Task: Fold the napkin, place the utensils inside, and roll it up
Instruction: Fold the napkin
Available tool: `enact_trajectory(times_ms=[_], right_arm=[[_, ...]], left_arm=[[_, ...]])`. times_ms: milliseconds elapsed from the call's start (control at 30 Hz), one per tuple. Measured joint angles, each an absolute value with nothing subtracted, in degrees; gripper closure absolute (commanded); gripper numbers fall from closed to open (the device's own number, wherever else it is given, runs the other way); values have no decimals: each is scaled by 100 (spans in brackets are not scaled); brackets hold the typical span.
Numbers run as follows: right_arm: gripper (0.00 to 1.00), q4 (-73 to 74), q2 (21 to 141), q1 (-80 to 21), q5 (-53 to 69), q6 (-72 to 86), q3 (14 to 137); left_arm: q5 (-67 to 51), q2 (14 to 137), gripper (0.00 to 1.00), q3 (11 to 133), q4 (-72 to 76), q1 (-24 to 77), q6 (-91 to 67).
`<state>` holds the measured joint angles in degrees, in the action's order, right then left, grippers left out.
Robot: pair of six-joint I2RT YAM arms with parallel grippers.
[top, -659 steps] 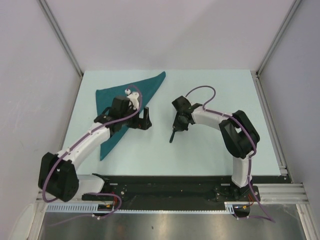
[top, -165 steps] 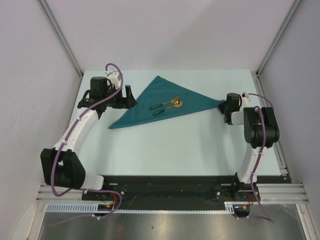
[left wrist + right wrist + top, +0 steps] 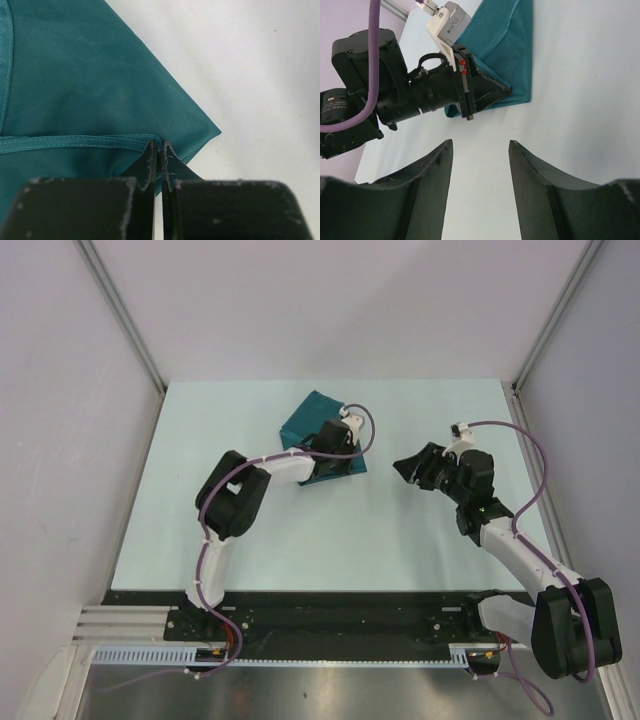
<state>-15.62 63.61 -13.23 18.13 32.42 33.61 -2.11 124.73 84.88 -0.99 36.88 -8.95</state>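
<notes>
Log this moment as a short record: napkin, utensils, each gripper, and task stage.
napkin: teal, folded into a compact bundle, lying on the table
utensils: not visible in any view
left gripper: shut on the napkin's hemmed edge, near a corner
right gripper: open, over bare table, apart from the napkin
stage: folded; whether rolling has begun cannot be told

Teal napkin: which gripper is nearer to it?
Left. The left gripper is at a corner of the napkin, jaws closed on its hemmed edge. The right gripper hangs open, apart from the cloth, off to its right.
</notes>
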Motion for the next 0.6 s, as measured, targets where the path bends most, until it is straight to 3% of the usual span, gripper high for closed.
enact_trajectory(times_ms=[600], right_arm=[[46,-1525,6364,-1319,1850,3242,3361]], left_arm=[[-187,12512,100,8488,43,3979,-687]])
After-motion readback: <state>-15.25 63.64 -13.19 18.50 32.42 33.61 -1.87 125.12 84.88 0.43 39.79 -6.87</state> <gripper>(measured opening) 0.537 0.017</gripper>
